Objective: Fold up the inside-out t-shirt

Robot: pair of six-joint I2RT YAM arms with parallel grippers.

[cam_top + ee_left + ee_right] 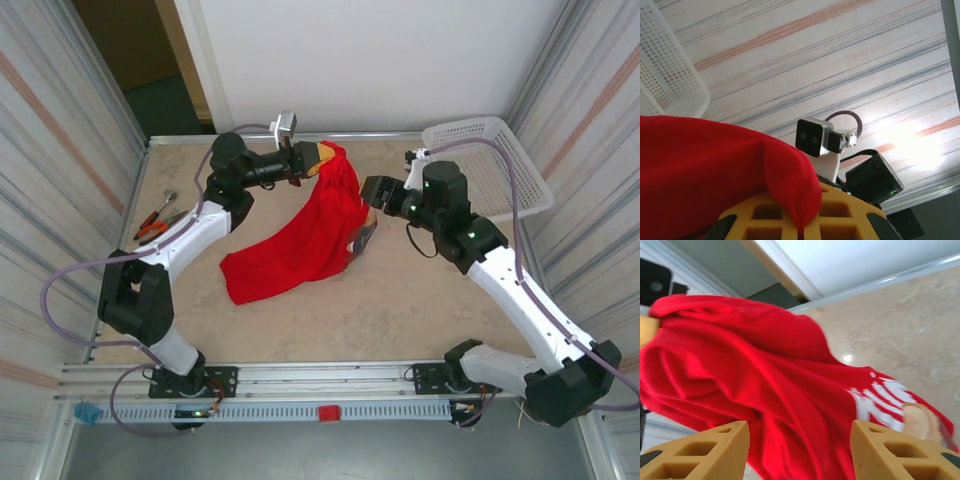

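Noting from the left: pliers (pixel 152 228) with red handles lie near the left edge of the table (pixel 400 310), well apart from the cloth. My left claw (pixel 325 157) is raised at the far side, jaws pinched tight on a bunched fold of the red t-shirt (pixel 310 225). The wrist view shows the red cloth clamped between yellow fingers (pixel 855 212). The shirt hangs from that grip and trails down toward my bases and leftward, its low end spread on the table. White lettering (pixel 880 400) shows on its right part. My right claw (pixel 374 186) sits just beside the shirt's right edge, jaws standing well apart and gripping nothing, with cloth ahead of the fingertips. A white mesh basket (pixel 495 160) sits in the far right corner, apart from the shirt.
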